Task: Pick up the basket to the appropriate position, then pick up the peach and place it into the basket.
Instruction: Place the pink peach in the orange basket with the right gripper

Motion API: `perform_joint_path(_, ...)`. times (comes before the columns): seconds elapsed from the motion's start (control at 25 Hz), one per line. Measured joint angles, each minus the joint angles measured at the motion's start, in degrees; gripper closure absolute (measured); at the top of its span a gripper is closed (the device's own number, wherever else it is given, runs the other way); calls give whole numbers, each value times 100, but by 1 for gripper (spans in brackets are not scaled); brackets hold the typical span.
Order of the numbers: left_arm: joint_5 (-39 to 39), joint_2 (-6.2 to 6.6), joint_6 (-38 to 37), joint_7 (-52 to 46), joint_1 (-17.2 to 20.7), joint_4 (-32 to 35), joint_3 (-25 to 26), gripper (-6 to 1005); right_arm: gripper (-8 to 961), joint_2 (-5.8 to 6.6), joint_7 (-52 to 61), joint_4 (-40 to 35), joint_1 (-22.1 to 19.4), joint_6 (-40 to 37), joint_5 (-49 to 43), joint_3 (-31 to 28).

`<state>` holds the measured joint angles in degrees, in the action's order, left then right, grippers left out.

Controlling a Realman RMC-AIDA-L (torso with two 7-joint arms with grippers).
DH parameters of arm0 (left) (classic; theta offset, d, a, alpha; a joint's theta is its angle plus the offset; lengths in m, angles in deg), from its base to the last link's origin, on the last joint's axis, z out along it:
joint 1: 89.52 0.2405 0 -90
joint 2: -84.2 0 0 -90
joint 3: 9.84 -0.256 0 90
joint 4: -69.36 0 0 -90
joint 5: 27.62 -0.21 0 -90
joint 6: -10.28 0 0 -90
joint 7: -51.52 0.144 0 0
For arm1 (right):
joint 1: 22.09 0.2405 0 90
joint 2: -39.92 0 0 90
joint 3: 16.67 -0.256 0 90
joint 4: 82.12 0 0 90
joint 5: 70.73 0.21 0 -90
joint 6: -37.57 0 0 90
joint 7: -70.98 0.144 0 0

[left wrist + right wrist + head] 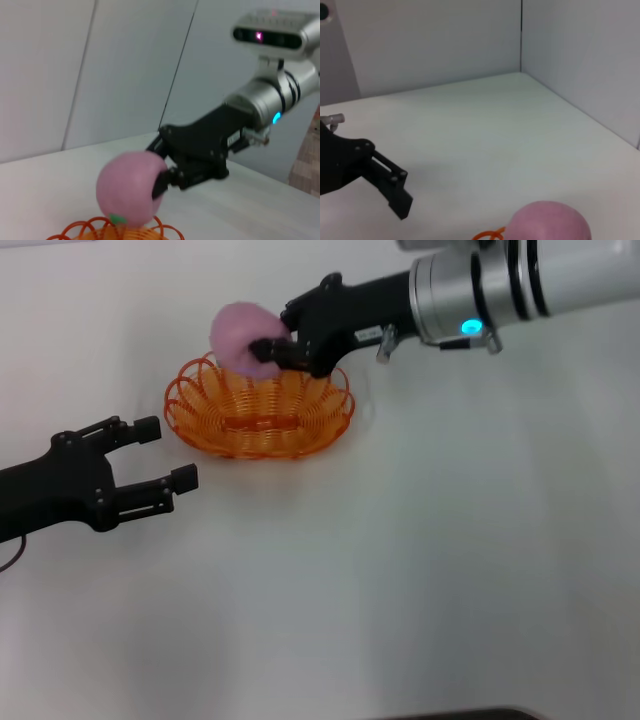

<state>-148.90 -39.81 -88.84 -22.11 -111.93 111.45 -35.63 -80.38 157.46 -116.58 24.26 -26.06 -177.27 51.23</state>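
The orange wire basket (258, 412) sits on the white table, left of centre and towards the back. My right gripper (262, 352) is shut on the pink peach (241, 337) and holds it above the basket's far rim. The left wrist view shows the peach (127, 187) in the right gripper's fingers (161, 181), just over the basket's rim (100, 231). The right wrist view shows the peach (551, 222) and a bit of the rim (489, 234). My left gripper (167, 453) is open and empty, just to the left of the basket and nearer to me.
The white table (450, 560) stretches to the front and right. Grey walls (445, 40) close off the table's far sides, meeting at a corner.
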Motion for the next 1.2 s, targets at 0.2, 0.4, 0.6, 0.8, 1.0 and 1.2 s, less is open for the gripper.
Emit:
perform_joint_path(0.2,9,1,48,6,-5,-22,5,137,698,-2,-595,508,-30,111,453,39)
perform_joint_path(0.4,9,8,69,17,-27,-73,-18,137,695,-2,-916,748,-51,140,622,47)
perform_joint_path(0.6,9,6,80,20,-27,-99,-22,137,692,-2,-1059,839,-63,156,721,48)
perform_joint_path(0.8,7,11,80,22,-21,-138,-15,138,688,-2,-1071,844,-64,168,725,56)
perform_joint_path(1.0,7,10,80,24,-18,-144,-12,138,685,-2,-1073,847,-55,209,728,92)
perform_joint_path(1.2,7,9,80,24,-23,-151,-36,137,681,-13,-1050,851,-27,241,738,92)
